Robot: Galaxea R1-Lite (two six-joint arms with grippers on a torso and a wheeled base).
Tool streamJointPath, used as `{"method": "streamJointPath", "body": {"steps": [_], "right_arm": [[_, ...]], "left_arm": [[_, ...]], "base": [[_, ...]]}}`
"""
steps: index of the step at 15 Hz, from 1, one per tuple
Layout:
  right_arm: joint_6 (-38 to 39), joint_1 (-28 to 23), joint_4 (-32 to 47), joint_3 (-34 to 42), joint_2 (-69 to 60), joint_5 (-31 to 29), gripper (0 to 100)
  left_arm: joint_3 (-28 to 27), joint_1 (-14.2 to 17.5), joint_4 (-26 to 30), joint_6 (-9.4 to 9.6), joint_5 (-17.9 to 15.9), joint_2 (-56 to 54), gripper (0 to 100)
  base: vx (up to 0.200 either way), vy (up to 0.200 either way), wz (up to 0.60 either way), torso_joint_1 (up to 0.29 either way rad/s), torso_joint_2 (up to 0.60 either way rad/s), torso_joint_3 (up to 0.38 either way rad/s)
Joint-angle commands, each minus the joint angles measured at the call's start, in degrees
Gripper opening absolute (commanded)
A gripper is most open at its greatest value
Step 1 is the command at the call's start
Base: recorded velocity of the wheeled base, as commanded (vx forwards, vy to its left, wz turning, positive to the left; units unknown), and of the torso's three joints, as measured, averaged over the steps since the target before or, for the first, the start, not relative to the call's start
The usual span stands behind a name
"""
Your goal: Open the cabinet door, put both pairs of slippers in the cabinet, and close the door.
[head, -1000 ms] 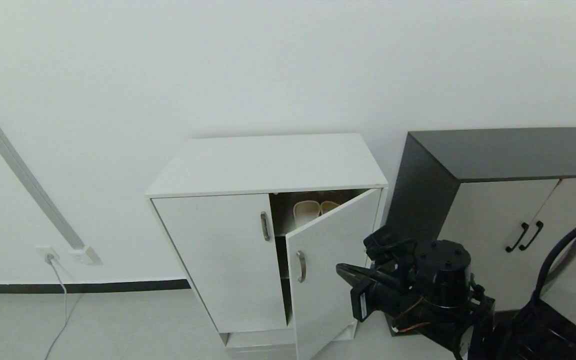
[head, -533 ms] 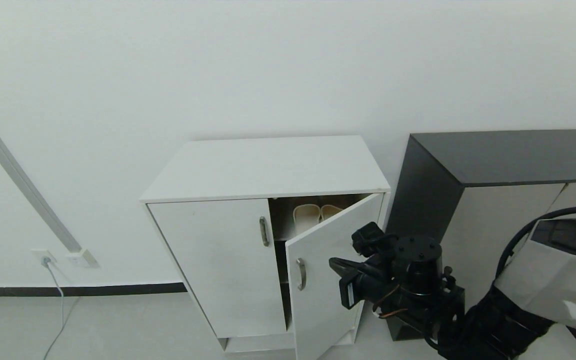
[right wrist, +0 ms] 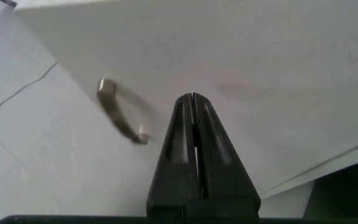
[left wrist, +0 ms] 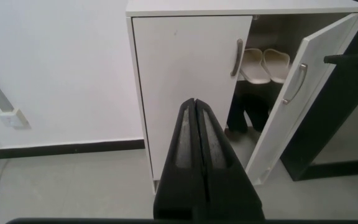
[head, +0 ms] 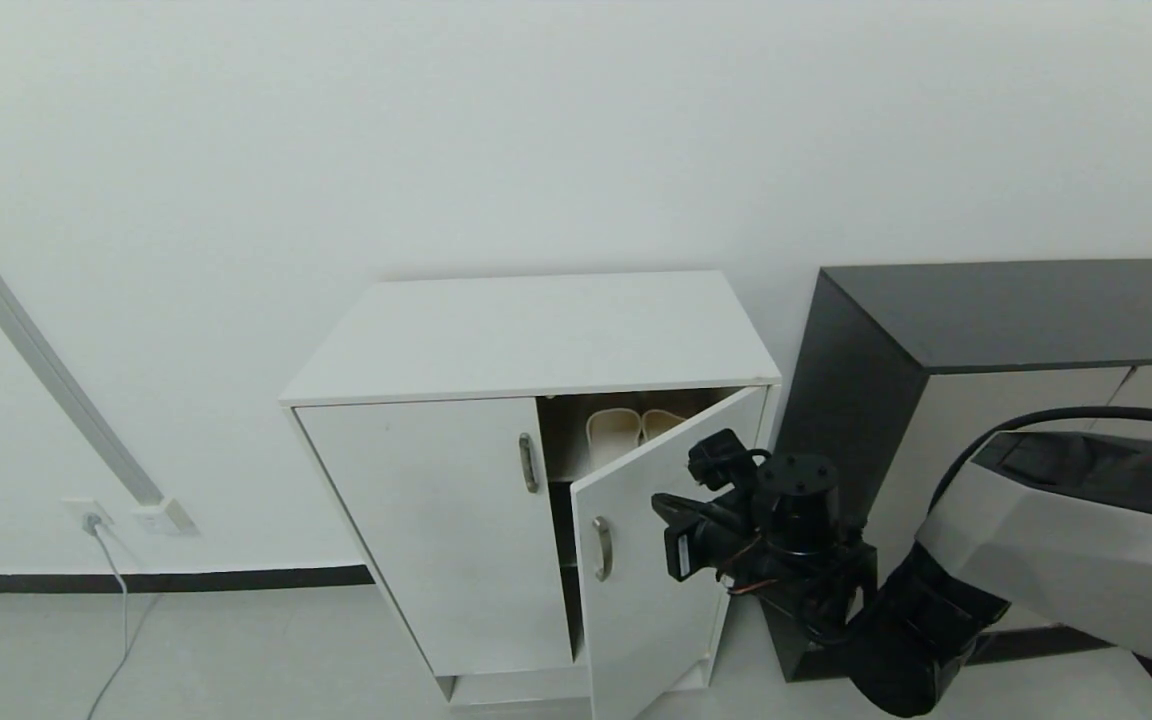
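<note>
The white cabinet (head: 536,330) stands against the wall with its left door (head: 436,520) closed and its right door (head: 651,570) swung half open. A cream pair of slippers (head: 626,428) lies on the upper shelf inside, the same slippers (left wrist: 265,64) showing through the gap in the left wrist view. Below them is a dark shape (left wrist: 244,112) that I cannot identify. My right gripper (head: 658,500) is shut, its tip (right wrist: 193,96) close against the outer face of the open door, beside the metal handle (right wrist: 122,115). My left gripper (left wrist: 194,102) is shut and empty, held back in front of the cabinet.
A dark-topped sideboard (head: 986,310) stands right beside the cabinet, close behind the open door. A wall socket with a cable (head: 96,520) and a slanted conduit (head: 26,350) are at the left. Bare floor (head: 236,650) lies in front of the cabinet.
The head camera shifted slightly early on. My right arm has moved left, bringing its shut gripper closer to the outer face of the open door. The door's angle looks about the same.
</note>
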Motion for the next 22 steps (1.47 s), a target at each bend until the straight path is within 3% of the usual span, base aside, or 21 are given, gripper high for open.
{"method": "streamJointPath", "body": {"steps": [1, 22], "right_arm": [[-0.01, -0.73, 1.12, -2.53, 1.34, -0.02, 0], [-0.01, -4.42, 14.39, -25.11, 9.6, -0.11, 0]], "left_arm": [[0.0, 0.01, 0.0, -0.03, 0.0, 0.07, 0], [0.0, 0.01, 0.0, 0.05, 0.0, 0.07, 0]], "base": [[0.0, 0.0, 0.0, 0.0, 0.0, 0.0], [0.0, 0.0, 0.0, 0.0, 0.0, 0.0]]}}
